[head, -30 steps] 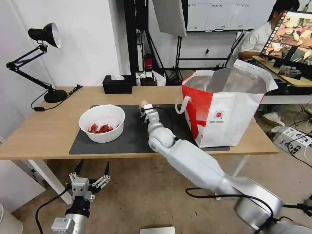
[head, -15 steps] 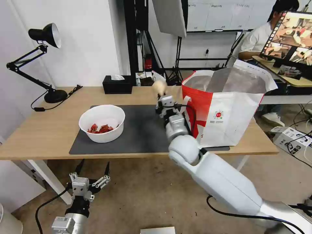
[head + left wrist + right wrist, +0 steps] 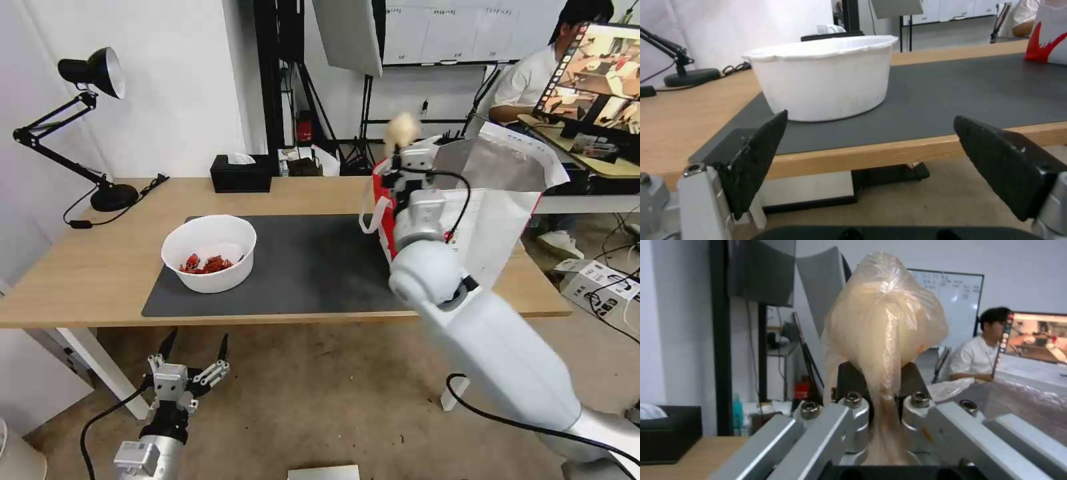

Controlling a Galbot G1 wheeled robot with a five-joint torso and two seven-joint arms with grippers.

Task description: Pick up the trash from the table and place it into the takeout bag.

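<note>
My right gripper [image 3: 408, 152] is shut on the small knotted clear bag of beige stuff [image 3: 402, 128], raised at the near left rim of the takeout bag [image 3: 497, 200], which stands on the right of the table [image 3: 93, 267]. The wrist view shows that bag [image 3: 885, 323] pinched between the fingers, with the foil lining [image 3: 1031, 403] beside it. A white bowl with red scraps [image 3: 209, 252] sits on the dark mat's [image 3: 300, 267] left part, and its wall [image 3: 826, 83] is close in the left wrist view. My left gripper [image 3: 193, 347] is held open in front of the table's front edge.
A black tissue box [image 3: 241, 173] and a black desk lamp [image 3: 87, 127] stand at the back left of the table. A person sits at a monitor [image 3: 600, 73] behind the bag. Stands and cables fill the floor beyond the table.
My right arm has lifted the knotted bag from the mat's middle and carried it up and to the right, to the takeout bag's rim. The left arm stays in front of the table.
</note>
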